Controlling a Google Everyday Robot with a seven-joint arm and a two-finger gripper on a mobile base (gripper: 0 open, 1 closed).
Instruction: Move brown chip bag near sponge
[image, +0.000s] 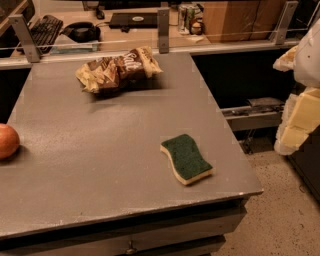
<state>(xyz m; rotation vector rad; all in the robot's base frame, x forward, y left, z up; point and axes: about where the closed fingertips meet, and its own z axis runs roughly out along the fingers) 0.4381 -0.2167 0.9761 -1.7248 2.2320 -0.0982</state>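
Observation:
The brown chip bag (119, 69) lies crumpled at the far middle of the grey table (100, 150), dark brown with tan-yellow ends and white lettering. The sponge (186, 158) lies flat near the table's front right, green top up over a pale yellow base. The two are well apart. My gripper (298, 122) hangs at the right edge of the view, beyond the table's right side and above the floor, holding nothing that I can see. It is far from both the bag and the sponge.
A round orange fruit (7, 141) sits at the table's left edge. Behind the table a rail with metal posts (163, 29) fronts a desk with a keyboard (44, 27), headphones, a laptop and cans. Speckled floor lies to the right.

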